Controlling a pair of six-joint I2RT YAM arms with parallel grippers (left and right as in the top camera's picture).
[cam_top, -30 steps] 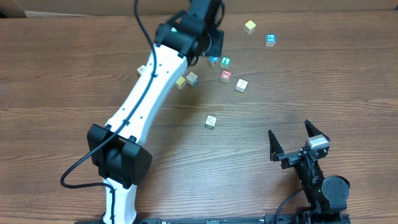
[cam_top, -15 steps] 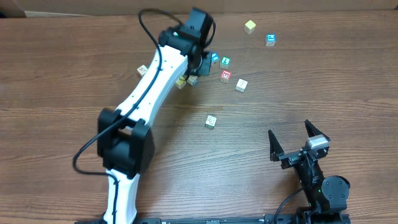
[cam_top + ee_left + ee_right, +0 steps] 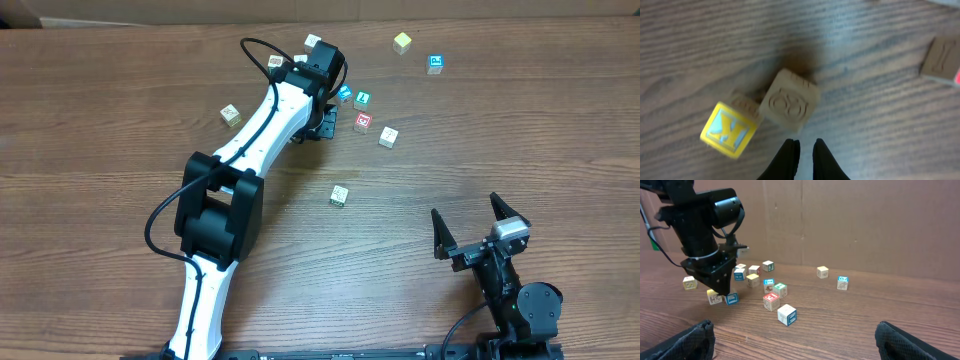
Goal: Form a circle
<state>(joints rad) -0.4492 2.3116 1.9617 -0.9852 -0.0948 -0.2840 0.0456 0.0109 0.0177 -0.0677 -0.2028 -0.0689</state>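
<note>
The circle is a loose clump of small cubes behind the table's middle, with a red-faced cube (image 3: 363,122), a green one (image 3: 363,99) and a cream one (image 3: 388,137). My left gripper (image 3: 322,127) hangs at the clump's left edge. In the left wrist view its fingers (image 3: 804,143) stand shut with nothing between them, just short of a cream carved cube (image 3: 790,100) and a yellow-and-blue cube (image 3: 729,129). The arm hides those two cubes from overhead. My right gripper (image 3: 478,225) rests open near the front right, and its view holds the red cube (image 3: 771,300).
Stray cubes lie around: one cream (image 3: 231,114) at the left, one (image 3: 339,195) toward the front, a yellow one (image 3: 402,42) and a blue one (image 3: 435,64) at the back right. A white-and-blue cube (image 3: 786,314) sits nearest the right gripper.
The left arm swung its wrist down over the two cubes left of the clump, covering them from overhead. Its jaws closed from partly open. The right arm stayed still.
</note>
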